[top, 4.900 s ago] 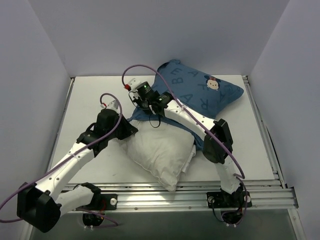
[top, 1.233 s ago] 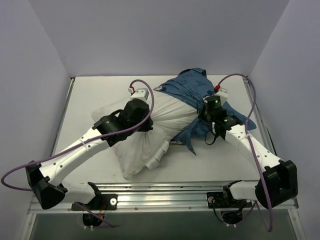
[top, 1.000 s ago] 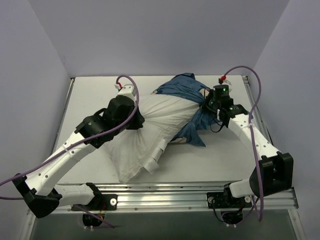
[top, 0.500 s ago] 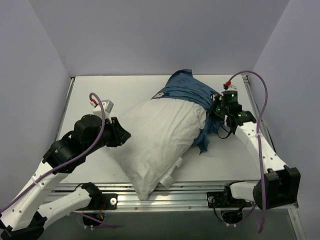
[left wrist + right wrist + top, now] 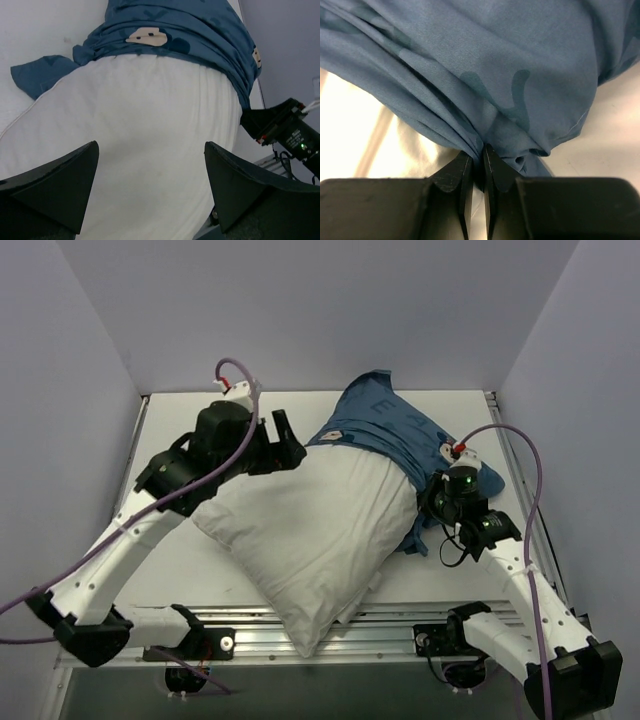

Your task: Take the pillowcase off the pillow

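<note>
Pillowcase: bunched over the far end of the pillow only, toward the back wall and a little right of centre. A small loose flap is seen at its left side.
Pillow: laid on the table, with most of its white body bared. Its near corner is hung over the table's front edge.
Long axis: run on a diagonal from the near edge, left of centre, up to the far right, where the pillow is swallowed by the blue fabric.
Way off: judged to be along that axis, out past the far-right end.
Right gripper: fingers pinched together on a thin fold of the blue fabric at the pillow's right flank, just beside the case's hem. This arm is the one nearer the case.
Left gripper: jaws spread wide with nothing between them, held above the white body on its far-left side. The hem lies just beyond it, and the case beyond and to its right.
Coming move: it is judged that the pillow would be caught from above by the left, while the fabric is drawn away by the right.
Risk: so thin a fold may be slipped from the pinch.
</note>
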{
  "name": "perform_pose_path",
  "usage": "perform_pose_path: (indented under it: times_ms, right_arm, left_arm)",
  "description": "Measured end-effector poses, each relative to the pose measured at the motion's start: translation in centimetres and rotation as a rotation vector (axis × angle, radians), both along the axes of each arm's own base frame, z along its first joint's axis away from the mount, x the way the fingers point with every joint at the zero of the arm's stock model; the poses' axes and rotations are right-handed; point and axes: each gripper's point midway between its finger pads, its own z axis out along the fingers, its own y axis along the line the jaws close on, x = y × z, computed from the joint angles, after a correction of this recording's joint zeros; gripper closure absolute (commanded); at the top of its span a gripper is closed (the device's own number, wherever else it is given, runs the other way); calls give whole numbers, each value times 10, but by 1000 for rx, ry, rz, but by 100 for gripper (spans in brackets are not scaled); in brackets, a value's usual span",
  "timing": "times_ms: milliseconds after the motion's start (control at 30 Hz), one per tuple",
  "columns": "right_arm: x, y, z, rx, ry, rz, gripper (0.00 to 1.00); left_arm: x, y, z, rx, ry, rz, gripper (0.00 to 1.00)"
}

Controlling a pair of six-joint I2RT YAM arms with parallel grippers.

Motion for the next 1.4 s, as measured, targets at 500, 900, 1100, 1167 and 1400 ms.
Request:
perform_pose_path:
  times_ms: [500,900,1100,1167,1400]
  right_arm:
    - [2,-10,14,-65,-18,-25,52]
    - [96,69,132,-137,-187,242,13]
    - [145,150,122,-265,-179,453,11]
    - [154,167,101,-305,-144,503,11]
    - [168,205,19,-431,8,648,18]
  left_arm:
    - [68,-83,-167,150,250,-6,0]
    - [54,-93,-177,-11,171,47,98]
    - [46,-94,-173,-14,130,53,98]
    - [41,-94,-172,-6,120,52,98]
    - [16,-89,-165,32,102,38,98]
